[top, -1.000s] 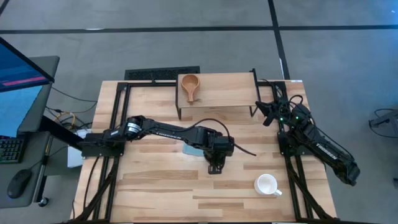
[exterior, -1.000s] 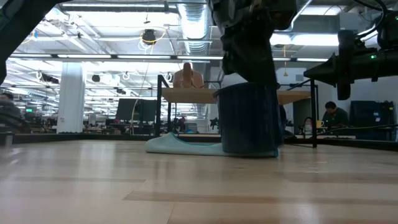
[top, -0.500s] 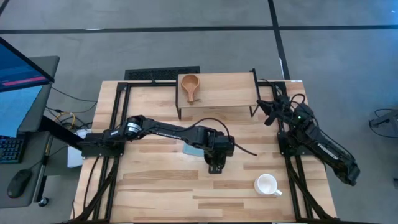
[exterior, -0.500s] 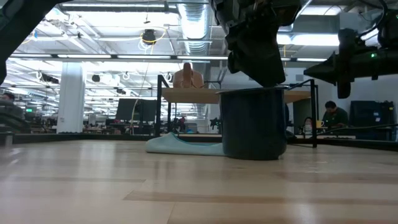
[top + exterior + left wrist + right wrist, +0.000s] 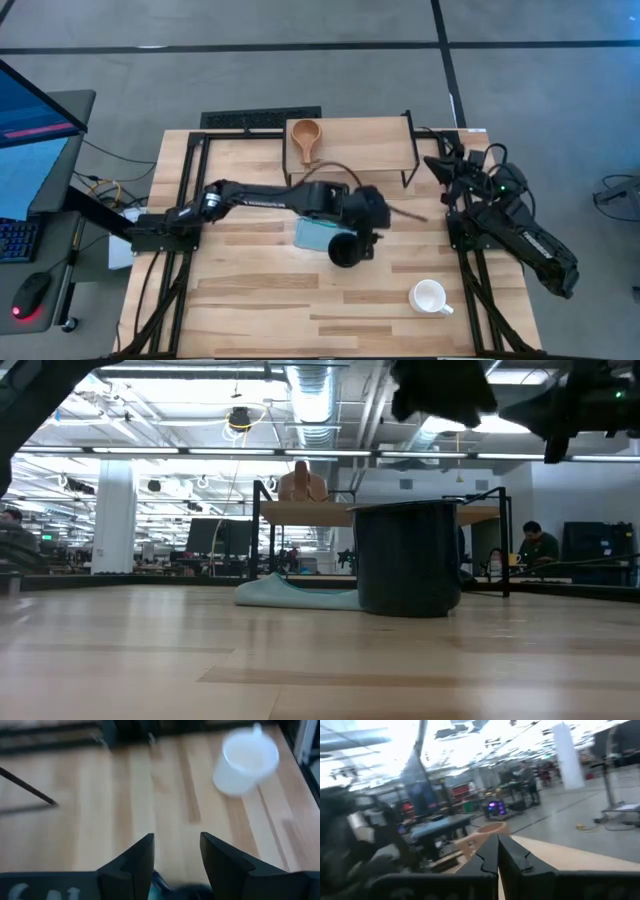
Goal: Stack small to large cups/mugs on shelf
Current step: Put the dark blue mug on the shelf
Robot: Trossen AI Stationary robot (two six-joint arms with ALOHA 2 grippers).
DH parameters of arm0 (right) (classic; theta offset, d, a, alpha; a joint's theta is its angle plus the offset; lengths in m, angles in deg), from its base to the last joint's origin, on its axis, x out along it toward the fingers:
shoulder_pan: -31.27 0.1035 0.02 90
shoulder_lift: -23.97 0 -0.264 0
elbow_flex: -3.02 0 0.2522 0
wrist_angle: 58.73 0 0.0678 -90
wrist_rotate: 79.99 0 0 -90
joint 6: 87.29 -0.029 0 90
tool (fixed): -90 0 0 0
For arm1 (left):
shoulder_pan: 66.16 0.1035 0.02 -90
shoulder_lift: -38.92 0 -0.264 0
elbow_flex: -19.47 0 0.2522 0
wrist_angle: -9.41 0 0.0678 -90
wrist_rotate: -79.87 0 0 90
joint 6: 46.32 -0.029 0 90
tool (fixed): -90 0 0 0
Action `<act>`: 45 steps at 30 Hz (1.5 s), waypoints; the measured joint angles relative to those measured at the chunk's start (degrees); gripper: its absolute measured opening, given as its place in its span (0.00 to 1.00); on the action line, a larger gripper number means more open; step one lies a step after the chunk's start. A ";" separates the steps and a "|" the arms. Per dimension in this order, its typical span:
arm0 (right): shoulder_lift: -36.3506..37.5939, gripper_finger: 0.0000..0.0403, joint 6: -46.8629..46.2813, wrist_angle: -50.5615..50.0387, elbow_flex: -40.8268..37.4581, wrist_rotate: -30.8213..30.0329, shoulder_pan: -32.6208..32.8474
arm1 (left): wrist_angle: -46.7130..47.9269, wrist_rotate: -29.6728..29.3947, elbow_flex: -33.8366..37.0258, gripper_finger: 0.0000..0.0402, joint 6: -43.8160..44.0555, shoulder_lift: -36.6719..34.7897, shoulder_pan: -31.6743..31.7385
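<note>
Navy mug [image 5: 344,250] stands upright mid-table, touching the blue cloth [image 5: 313,237] at its 10 o'clock. Left gripper [image 5: 176,857] is above it, fingers apart, nothing held. Wooden cup [image 5: 305,134] is on the shelf [image 5: 370,145] at 12; white mug [image 5: 429,297] at 4. Right gripper [image 5: 498,851] is pinched together, moving up at 2. I'd regrip square on the rim. Pale plank tabletop [image 5: 250,300], grey floor.

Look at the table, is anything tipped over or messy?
Nothing is tipped or spilled. The dark navy mug and white mug stand upright on the table, the small tan wooden cup sits on the light-wood shelf, and a blue folded cloth lies beside the navy mug.
</note>
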 joint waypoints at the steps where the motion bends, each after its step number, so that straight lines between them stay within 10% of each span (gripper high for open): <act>1: 0.00 0.06 -0.72 0.01 0.27 1.75 0.00 | 0.09 -0.38 -1.65 0.38 -0.70 0.00 0.40; 13: -0.24 0.05 -3.82 0.32 0.46 15.07 7.95 | 2.50 3.82 0.63 0.38 -5.96 -11.83 6.50; 37: -0.76 0.04 6.85 -8.29 1.75 -0.39 18.38 | 10.32 7.29 1.24 0.34 -10.12 -26.56 19.91; 45: -0.76 0.04 6.85 -9.87 1.75 -2.82 18.38 | -8.38 11.44 28.63 0.28 -6.53 -39.70 26.08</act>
